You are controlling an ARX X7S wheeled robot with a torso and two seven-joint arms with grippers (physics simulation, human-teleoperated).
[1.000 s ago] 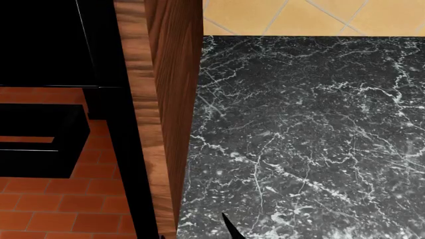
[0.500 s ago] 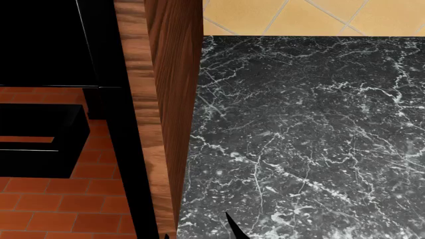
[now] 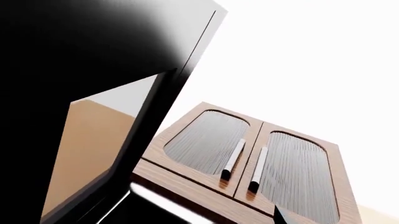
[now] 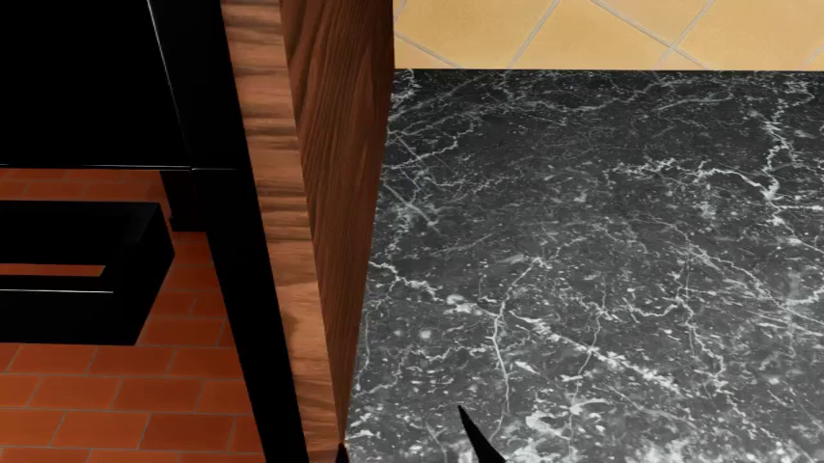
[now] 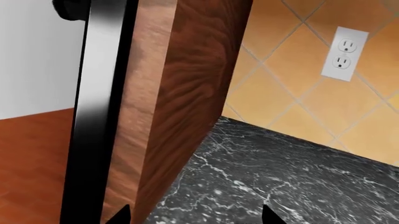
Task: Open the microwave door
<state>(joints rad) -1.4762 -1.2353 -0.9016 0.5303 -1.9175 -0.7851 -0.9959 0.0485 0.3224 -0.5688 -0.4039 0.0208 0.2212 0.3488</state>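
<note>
No microwave is plainly visible; door seemingly unopened; right hand [image 5: 193, 215] released, empty, above the counter [image 5: 262, 163]; left hand's state unclear.

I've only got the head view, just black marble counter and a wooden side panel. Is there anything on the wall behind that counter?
Observer: Yes. The right wrist view shows a white double wall outlet on the tan tiled wall.
Operator: Is the right end effector open?
Observer: The right end effector shows two dark tips set well apart with nothing between them, so it is open.
Operator: What does the left wrist see?
Observer: A wooden wall cabinet with two ribbed-glass doors and white bar handles, next to a glossy black panel.
</note>
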